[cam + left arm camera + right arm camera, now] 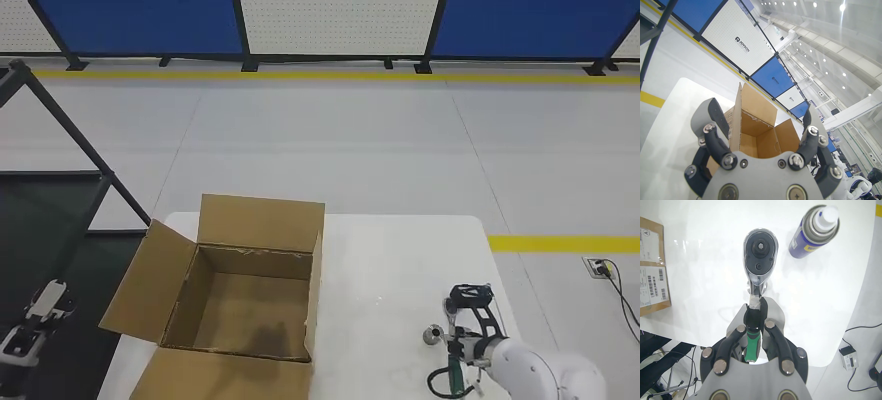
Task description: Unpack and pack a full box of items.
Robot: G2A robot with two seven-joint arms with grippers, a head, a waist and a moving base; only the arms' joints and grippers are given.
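Holding the ratchet wrench (pixel 760 255) by its green handle, my right gripper (pixel 755 317) is closed around it, long axis straight out from the jaws, at lower right of the top view. The open box (pixel 255 262) lies to its left. My left gripper (pixel 762 109) stands wide open, empty.

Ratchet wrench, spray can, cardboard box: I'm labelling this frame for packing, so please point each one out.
ratchet wrench (pixel 760 251), right wrist view, on its chrome head.
spray can (pixel 799 240), right wrist view, on its blue body.
cardboard box (pixel 250 315), top view, on its bare inside floor.
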